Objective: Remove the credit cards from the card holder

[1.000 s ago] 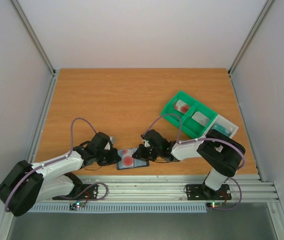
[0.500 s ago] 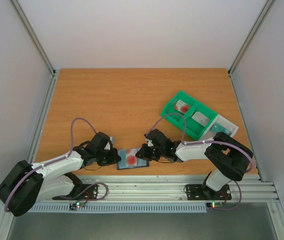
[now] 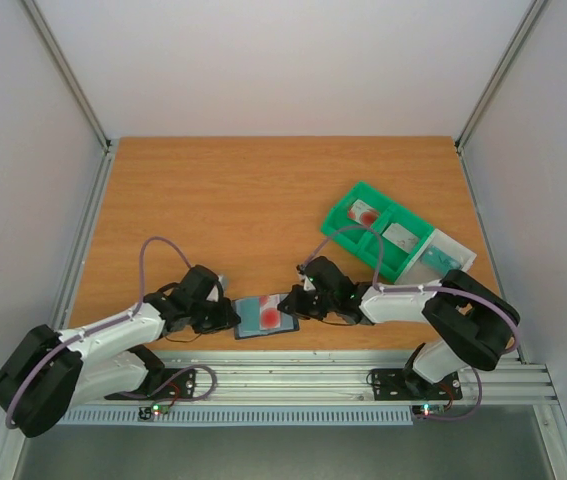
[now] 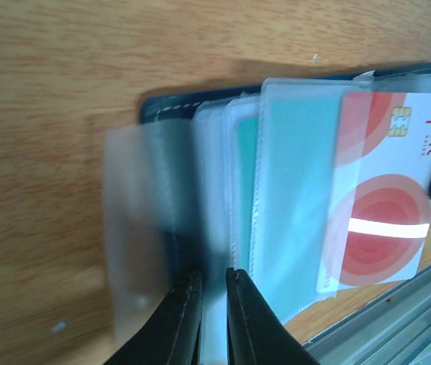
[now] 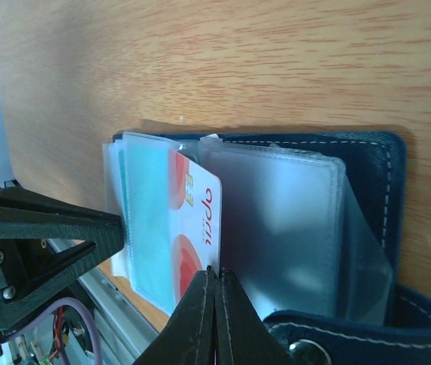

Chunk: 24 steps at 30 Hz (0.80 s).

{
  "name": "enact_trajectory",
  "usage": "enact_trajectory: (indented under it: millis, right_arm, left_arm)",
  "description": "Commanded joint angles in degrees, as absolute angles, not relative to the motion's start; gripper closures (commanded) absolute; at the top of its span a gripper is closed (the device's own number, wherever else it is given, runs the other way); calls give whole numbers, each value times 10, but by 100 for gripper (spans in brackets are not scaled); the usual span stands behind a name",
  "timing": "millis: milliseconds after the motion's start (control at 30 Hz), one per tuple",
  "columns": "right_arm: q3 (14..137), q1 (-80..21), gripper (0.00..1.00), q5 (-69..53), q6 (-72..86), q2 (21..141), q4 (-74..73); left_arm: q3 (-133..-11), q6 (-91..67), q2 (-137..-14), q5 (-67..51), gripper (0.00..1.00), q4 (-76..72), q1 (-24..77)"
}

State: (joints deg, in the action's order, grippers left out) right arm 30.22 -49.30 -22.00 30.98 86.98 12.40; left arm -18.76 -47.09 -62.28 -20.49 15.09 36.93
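We see the card holder lying open at the near edge of the table, the left gripper almost closed on its clear sleeve, the right gripper pinched tight on a red-and-white credit card.

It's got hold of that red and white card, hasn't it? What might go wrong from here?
1. The right pincer nips only the edge of the red-and-white card, so it could slip off mid-pull.
2. The left pincer is slightly open and holds nothing, so the whole card holder might drag along instead of staying put.
3. The holder lies close to the front edge of the table and could slide off.
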Motion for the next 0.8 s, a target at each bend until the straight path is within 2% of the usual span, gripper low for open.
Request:
enact_trajectory:
  millis: [0, 133, 467, 767]
  right_arm:
    - [288, -484, 99, -222, 304, 857, 125]
    - [282, -474, 99, -229, 302, 843, 113]
    - [284, -444, 99, -288, 259, 777, 72]
    - [336, -426, 99, -342, 166, 712, -54]
  left_arm:
    - [-210, -459, -610, -199, 87, 183, 369]
    - [-221, -458, -602, -200, 83, 196, 369]
    - [-265, -427, -571, -245, 60, 206, 369]
    - [-328, -366, -556, -325, 46, 234, 369]
